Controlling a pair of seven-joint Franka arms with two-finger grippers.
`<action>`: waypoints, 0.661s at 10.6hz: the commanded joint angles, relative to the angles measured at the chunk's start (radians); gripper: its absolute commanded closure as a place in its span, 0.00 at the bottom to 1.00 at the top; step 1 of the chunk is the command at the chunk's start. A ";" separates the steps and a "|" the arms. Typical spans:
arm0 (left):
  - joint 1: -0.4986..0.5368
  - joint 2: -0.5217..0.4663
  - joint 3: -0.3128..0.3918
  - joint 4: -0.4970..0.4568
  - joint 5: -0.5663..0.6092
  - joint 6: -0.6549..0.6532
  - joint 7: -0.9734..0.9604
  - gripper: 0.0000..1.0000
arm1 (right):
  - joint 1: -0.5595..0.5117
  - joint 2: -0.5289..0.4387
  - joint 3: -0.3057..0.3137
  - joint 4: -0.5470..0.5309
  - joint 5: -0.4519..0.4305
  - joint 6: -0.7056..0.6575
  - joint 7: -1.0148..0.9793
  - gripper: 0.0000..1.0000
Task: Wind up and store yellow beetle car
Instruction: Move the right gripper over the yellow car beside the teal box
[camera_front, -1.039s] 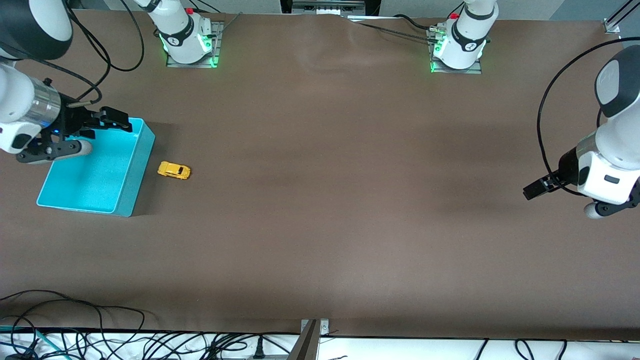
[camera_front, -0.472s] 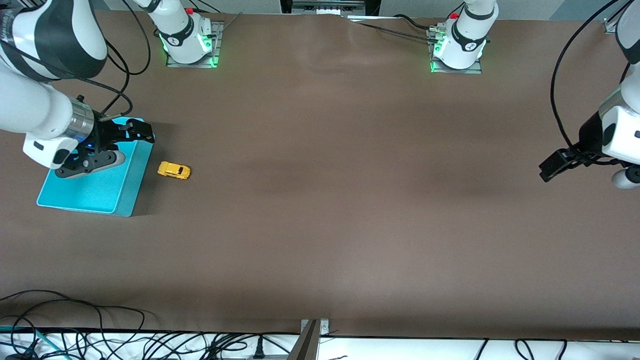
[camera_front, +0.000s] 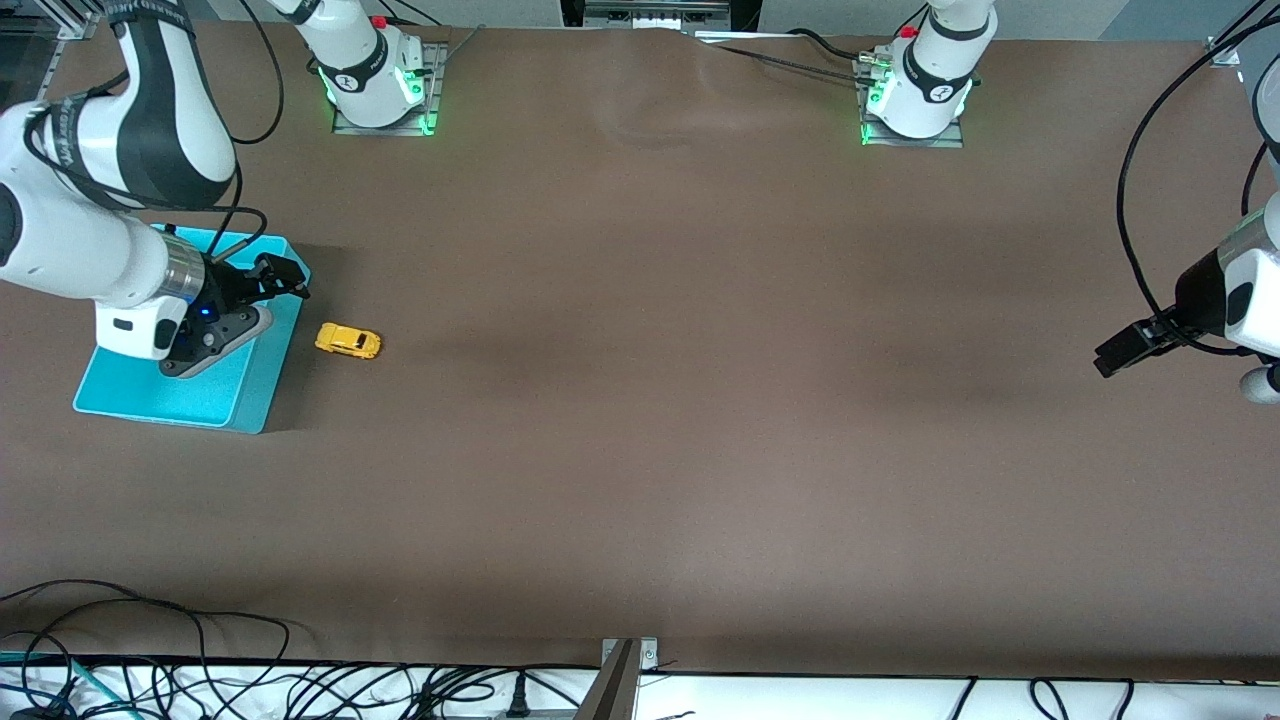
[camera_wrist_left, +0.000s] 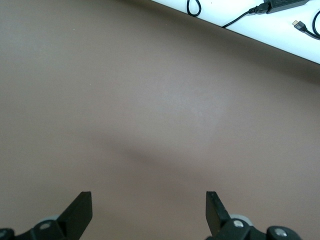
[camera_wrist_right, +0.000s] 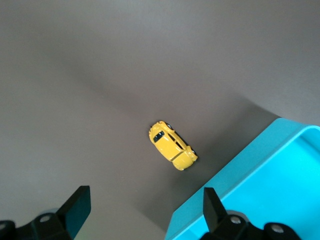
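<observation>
1. The right gripper (camera_front: 283, 279) has swung in over the past second from the outer part of the teal bin (camera_front: 255, 385) to hang above the bin's edge that faces the yellow beetle car (camera_front: 348, 341). This reads as the start of the reach for the toy

2. Its fingers (camera_wrist_right: 75, 207) are spread wide and empty, touching nothing. In the right wrist view the car lies on the table between them, just beside the bin wall

3. The car rests on its wheels on the brown table (camera_front: 700, 400), outside the bin, so winding and storing are both still to do

4. The left gripper (camera_front: 1125, 352) has pulled back toward its own end of the table. It is released, holds nothing, and waits well apart from the car
</observation>
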 joint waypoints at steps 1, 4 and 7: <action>0.002 0.010 -0.005 0.016 -0.022 -0.014 0.021 0.00 | -0.013 -0.040 0.006 -0.144 0.005 0.136 -0.179 0.00; 0.006 0.017 -0.004 0.011 -0.051 -0.014 0.023 0.00 | -0.016 -0.039 0.006 -0.310 0.003 0.377 -0.363 0.00; 0.006 0.018 -0.005 0.008 -0.051 -0.014 0.023 0.00 | -0.016 -0.002 0.024 -0.364 0.000 0.500 -0.565 0.00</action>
